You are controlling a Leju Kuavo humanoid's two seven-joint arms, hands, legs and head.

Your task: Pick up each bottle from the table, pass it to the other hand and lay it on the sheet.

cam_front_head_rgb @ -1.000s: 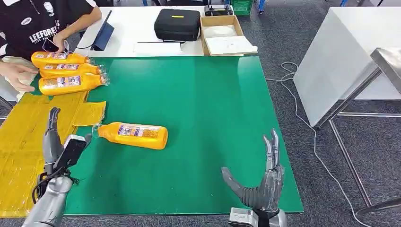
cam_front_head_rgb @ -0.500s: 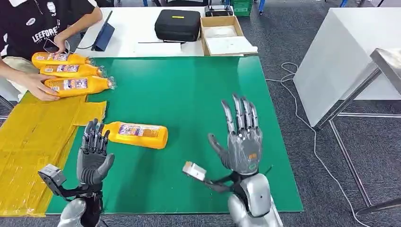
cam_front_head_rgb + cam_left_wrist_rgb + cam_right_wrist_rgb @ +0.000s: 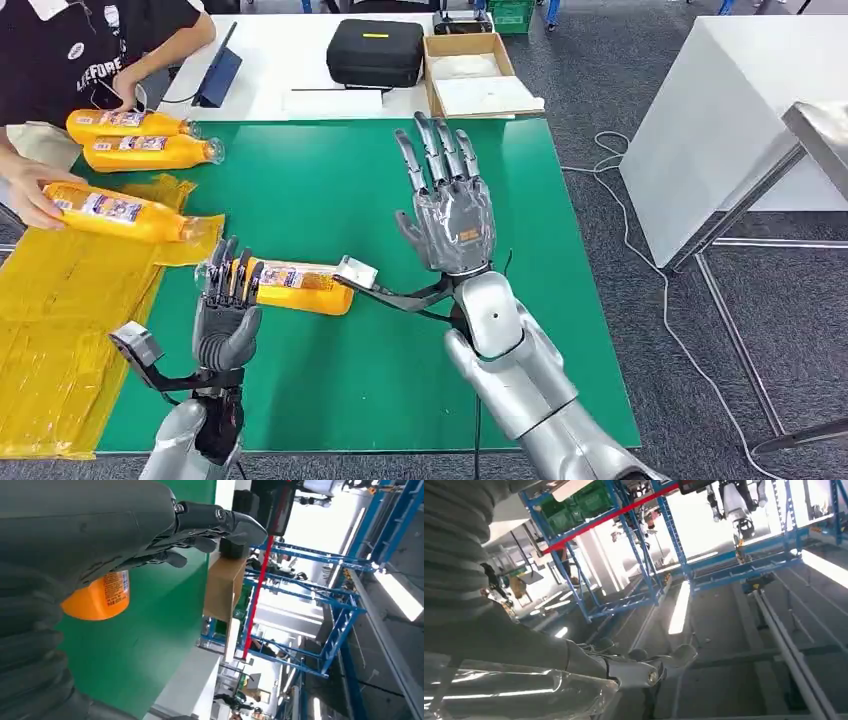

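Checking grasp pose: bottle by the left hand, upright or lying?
Lying on its side: the bottle rests lengthwise on the green mat, left hand just before it.

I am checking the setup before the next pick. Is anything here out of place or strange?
One thing stands out: a person's hand holds a bottle over the yellow sheet, inside the robot's workspace. The bottle on the green mat lies undamaged; no spill shows.

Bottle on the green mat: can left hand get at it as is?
Probably yes. The left hand is raised, fingers apart and empty, right at the neck end of the orange bottle lying on the green mat. Nothing sits between them; the right hand is held off to the side.
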